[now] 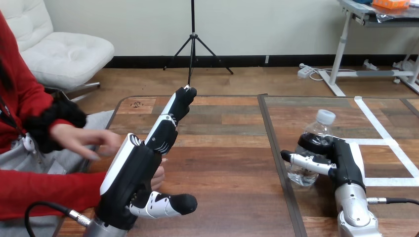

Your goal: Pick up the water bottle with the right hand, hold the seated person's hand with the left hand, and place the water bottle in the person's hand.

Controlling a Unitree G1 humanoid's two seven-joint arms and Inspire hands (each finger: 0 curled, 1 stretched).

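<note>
Fingers [316, 142] of the right hand [349, 165] wrap the water bottle [320, 127].

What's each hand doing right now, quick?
Left hand: open, fingers straight, holding nothing.
Right hand: closed round the water bottle.

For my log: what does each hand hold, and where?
The right hand grips the water bottle round its middle; the left hand, open, holds nothing.

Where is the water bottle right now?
In the head view the water bottle is at the table's right side, with the right hand curled round it, beside the white tape.
</note>
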